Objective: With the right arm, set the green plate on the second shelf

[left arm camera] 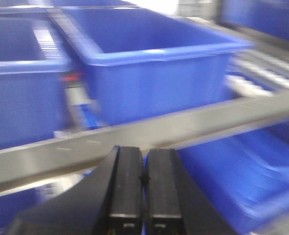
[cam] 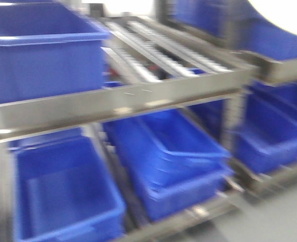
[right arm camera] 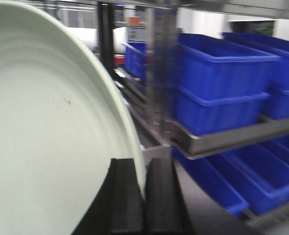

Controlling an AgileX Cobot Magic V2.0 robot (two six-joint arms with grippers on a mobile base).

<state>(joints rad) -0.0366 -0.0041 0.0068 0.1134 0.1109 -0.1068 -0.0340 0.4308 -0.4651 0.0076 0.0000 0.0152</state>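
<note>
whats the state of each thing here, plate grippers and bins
green plate, gripped at its rim, tilted on edge, not yet on a shelf
right gripper, shut on the green plate
left gripper, shut, holding nothing
upper blue bin, open top, nothing seen inside
lower left blue bin, open top, nothing seen inside
middle blue bins, nested, upper one tilted

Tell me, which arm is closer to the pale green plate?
Right. The right tool grips the green plate by its rim. The left tool is shut and empty, facing a blue bin, with no plate in its view.
</note>
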